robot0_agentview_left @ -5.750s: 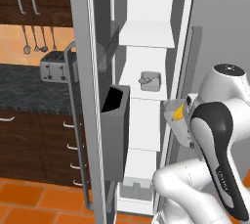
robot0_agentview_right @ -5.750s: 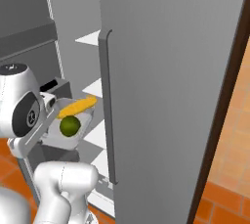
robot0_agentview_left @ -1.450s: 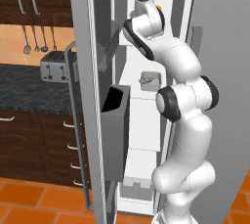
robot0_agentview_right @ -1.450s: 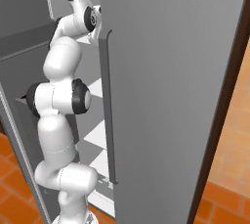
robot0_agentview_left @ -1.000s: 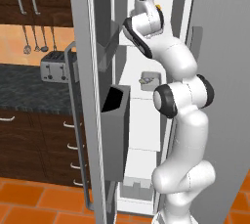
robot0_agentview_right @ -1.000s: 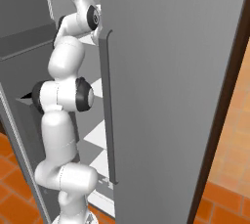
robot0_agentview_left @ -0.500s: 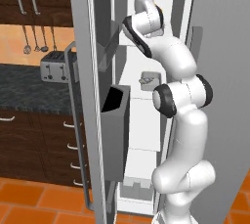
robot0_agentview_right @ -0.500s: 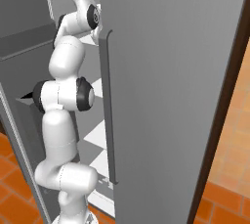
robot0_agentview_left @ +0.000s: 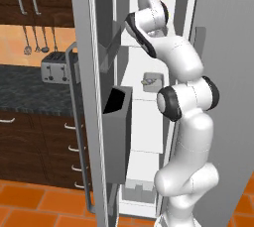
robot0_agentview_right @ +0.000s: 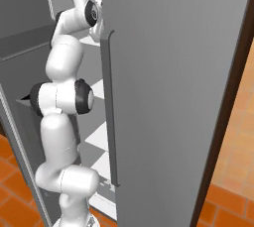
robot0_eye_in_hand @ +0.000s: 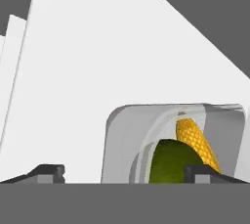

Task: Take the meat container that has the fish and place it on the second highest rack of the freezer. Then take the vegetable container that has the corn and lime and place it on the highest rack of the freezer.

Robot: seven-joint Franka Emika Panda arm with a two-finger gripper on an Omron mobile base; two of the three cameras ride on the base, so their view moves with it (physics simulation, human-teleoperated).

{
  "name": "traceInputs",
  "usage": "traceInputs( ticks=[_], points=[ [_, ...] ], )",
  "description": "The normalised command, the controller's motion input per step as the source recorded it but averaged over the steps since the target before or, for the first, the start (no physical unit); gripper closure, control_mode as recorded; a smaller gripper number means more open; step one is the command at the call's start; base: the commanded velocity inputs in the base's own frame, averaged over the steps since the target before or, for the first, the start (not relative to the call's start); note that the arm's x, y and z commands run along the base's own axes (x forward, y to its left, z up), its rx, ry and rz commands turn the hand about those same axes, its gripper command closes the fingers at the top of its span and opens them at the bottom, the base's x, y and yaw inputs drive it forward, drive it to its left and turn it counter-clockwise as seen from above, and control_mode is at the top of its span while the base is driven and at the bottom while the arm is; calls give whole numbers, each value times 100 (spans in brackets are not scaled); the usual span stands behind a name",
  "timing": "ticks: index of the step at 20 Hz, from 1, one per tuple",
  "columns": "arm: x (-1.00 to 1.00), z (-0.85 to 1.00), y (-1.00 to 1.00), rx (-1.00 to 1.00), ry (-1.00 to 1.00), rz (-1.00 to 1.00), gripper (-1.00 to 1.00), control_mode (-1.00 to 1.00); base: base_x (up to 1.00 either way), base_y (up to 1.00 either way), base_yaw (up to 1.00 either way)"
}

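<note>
No readable text, labels, brands, numbers or signs are found in any view; all surfaces are rendered plain, with nothing printed on them but a small round logo on the arm's black joint cover.

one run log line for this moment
stage: place veg tray | claw: open, tips apart at tray's near end | tray: on white shelf | holds corn, lime | fish tray: on lower shelf

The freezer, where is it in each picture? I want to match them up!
Left base view: the freezer stands in the middle, its white inside showing between the open grey doors.
Right base view: its big grey door is on the right, and white shelves peek out at the left.
Hand view: its white inside spreads behind the vegetable container.
Shared landmark: the white shelves.
</note>
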Motion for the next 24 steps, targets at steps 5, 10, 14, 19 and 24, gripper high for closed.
traceInputs(
  ticks=[5,10,14,19,24],
  points=[
    [-100,2,-1,0,-8,0,-100,-100,0,0,0],
    [-100,-3,1,-2,-27,0,-100,-100,0,0,0],
    [-100,-20,6,-1,-9,4,-100,-100,0,0,0],
    [-100,-53,21,2,3,7,-100,-100,0,0,0],
    [-100,-50,10,3,15,1,-100,-100,0,0,0]
  ],
)
